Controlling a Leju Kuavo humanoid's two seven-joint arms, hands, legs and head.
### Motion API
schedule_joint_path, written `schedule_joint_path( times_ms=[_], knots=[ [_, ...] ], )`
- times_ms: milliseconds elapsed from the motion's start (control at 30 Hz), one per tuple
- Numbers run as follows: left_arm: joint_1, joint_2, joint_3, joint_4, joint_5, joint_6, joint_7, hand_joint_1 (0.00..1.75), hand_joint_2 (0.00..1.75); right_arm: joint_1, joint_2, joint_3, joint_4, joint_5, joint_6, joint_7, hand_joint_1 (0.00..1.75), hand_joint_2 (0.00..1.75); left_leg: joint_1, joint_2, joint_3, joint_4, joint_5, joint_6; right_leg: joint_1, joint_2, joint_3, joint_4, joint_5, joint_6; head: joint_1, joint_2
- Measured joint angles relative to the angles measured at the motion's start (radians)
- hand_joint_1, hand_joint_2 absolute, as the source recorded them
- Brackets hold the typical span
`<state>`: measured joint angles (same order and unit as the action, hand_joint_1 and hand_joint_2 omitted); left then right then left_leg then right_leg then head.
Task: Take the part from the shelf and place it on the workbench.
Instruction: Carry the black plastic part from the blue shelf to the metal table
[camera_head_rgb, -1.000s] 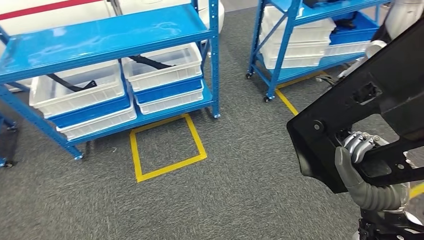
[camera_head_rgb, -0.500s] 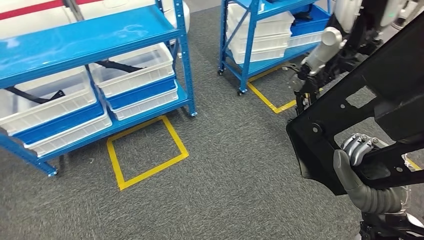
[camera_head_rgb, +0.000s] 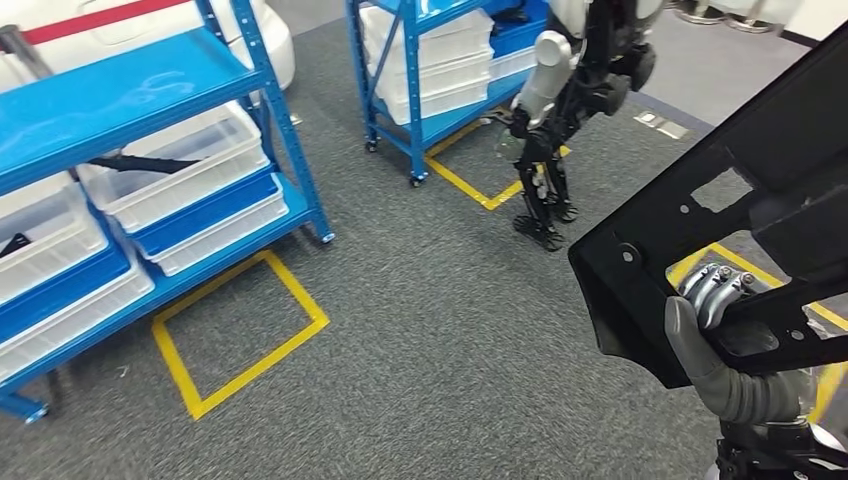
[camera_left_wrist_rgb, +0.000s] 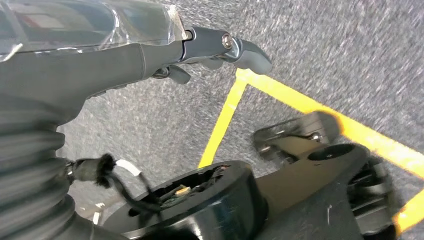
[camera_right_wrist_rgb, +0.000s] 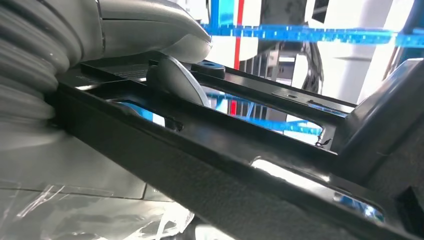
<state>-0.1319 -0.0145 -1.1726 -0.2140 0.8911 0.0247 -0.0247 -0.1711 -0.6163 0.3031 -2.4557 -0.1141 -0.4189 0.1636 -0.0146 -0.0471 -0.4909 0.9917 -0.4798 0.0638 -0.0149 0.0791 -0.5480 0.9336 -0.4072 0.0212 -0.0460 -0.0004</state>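
Grey carpet (camera_head_rgb: 430, 330), blue shelves (camera_head_rgb: 150, 150) upper left. Our right hand (camera_head_rgb: 715, 320) grips black part (camera_head_rgb: 760, 200) lower right; left hand (camera_left_wrist_rgb: 150, 55) empty, fingers loosely curled. We judge carry step; next find workbench.

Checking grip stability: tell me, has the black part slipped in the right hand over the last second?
No. The black part sits the same against the right hand; the shelves slide left because the camera turned.

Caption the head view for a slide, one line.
Right hand grips the large black part above grey carpet, with blue shelves and another robot ahead.
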Motion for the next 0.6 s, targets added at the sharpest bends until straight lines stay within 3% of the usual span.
schedule_joint_path(
  times_ms=[67,133,200,267,333,367,400,433,500,567,600],
  knots=[
    [0.003,0.001,0.0,0.001,0.0,-0.003,0.0,0.0,1.75,0.0,0.0,0.0,-0.001,0.0,0.0,0.0,1.75,1.75,-0.005,-0.026,0.026,-0.072,0.024,0.014,-0.001,0.022,-0.008,0.0,0.007,0.007,0.0,0.0],
    [0.003,0.0,0.0,0.001,0.0,-0.005,0.0,0.0,1.75,0.0,-0.001,0.001,-0.001,0.0,0.0,0.0,1.75,1.75,-0.004,-0.006,0.027,-0.084,0.028,0.016,-0.002,0.042,-0.016,-0.001,0.013,0.018,0.0,0.0],
    [0.001,-0.001,0.0,0.001,0.0,-0.004,0.0,0.0,1.75,0.0,-0.002,0.001,-0.002,0.0,0.001,-0.001,1.75,1.75,0.002,0.016,0.032,-0.099,0.041,0.018,0.0,0.011,-0.033,0.027,-0.004,0.027,0.001,0.0],
    [0.003,-0.002,0.0,0.001,0.0,0.0,0.0,0.0,1.75,-0.001,-0.003,0.001,-0.002,0.0,0.002,-0.001,1.75,1.75,0.005,0.04,0.034,-0.109,0.049,0.02,-0.001,-0.045,-0.082,0.135,-0.068,0.037,0.003,0.0],
    [0.008,-0.002,0.0,0.001,0.0,0.001,0.0,0.0,1.75,0.0,-0.004,0.002,-0.002,0.0,0.003,-0.001,1.75,1.75,0.005,0.065,0.032,-0.108,0.049,0.02,-0.008,-0.065,-0.143,0.271,-0.127,0.049,0.004,0.0],
    [0.009,-0.002,0.0,0.001,0.0,0.001,0.0,0.0,1.75,0.0,-0.004,0.002,-0.002,0.0,0.003,-0.001,1.75,1.75,0.006,0.079,0.031,-0.107,0.048,0.018,-0.013,-0.069,-0.155,0.3,-0.131,0.056,0.005,0.0],
    [0.01,-0.003,0.0,0.001,0.0,0.001,0.0,0.0,1.75,0.0,-0.004,0.003,-0.002,0.0,0.003,-0.001,1.75,1.75,0.008,0.092,0.031,-0.106,0.047,0.016,-0.017,-0.073,-0.144,0.286,-0.116,0.062,0.005,0.0],
    [0.01,-0.004,0.0,0.001,0.0,0.001,0.0,0.0,1.75,0.0,-0.004,0.003,-0.002,0.0,0.003,-0.001,1.75,1.75,0.01,0.105,0.033,-0.104,0.044,0.011,-0.021,-0.082,-0.112,0.23,-0.086,0.068,0.005,0.0],
    [0.01,-0.003,0.0,0.001,0.0,0.001,0.0,0.0,1.75,-0.001,-0.004,0.003,-0.002,0.0,0.003,0.0,1.75,1.75,0.01,0.127,0.034,-0.093,0.032,-0.005,-0.024,-0.124,-0.031,0.084,-0.03,0.076,0.005,0.0],
    [0.009,-0.002,0.0,0.001,0.0,0.001,0.0,0.0,1.75,-0.001,-0.005,0.003,-0.002,0.0,0.003,-0.001,1.75,1.75,0.004,0.147,0.034,-0.084,0.019,-0.019,-0.024,-0.145,0.003,0.015,-0.013,0.063,0.004,0.0],
    [0.009,-0.002,0.0,0.002,0.0,0.001,0.0,0.0,1.75,-0.001,-0.005,0.004,-0.002,0.0,0.003,-0.001,1.75,1.75,0.003,0.158,0.034,-0.082,0.016,-0.023,-0.021,-0.135,0.0,0.014,-0.015,0.051,0.004,0.0]
  ],
)
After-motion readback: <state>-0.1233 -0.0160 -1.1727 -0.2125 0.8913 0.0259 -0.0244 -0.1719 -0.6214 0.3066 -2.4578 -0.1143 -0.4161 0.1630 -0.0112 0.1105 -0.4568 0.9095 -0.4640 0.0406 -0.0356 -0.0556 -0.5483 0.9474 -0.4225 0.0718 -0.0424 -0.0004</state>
